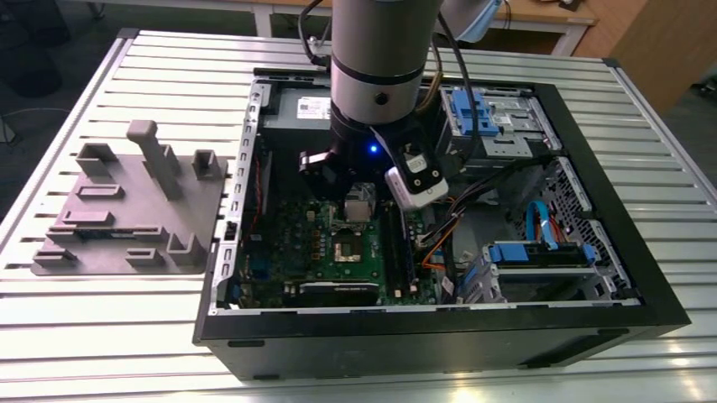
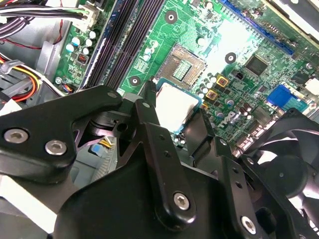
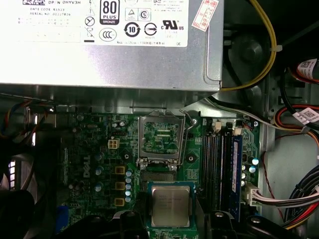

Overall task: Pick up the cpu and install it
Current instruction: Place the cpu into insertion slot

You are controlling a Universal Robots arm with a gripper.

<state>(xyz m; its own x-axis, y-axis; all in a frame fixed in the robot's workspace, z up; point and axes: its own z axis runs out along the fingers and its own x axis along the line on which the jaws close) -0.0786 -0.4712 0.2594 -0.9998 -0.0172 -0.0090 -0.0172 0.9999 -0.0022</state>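
The gripper (image 2: 175, 108) pinches the cpu (image 3: 170, 206) by its edges, held flat to match the open socket (image 3: 160, 137) just beside it; it seems to hang slightly above the board (image 3: 94, 164).

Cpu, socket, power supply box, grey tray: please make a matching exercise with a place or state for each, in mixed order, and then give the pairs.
1. cpu
2. socket
3. power supply box
4. grey tray

A. on the table, outside the case
B. open, nothing in it
C. gripped by the hand
D. carries a white label

Pairs: 1-C, 2-B, 3-D, 4-A.
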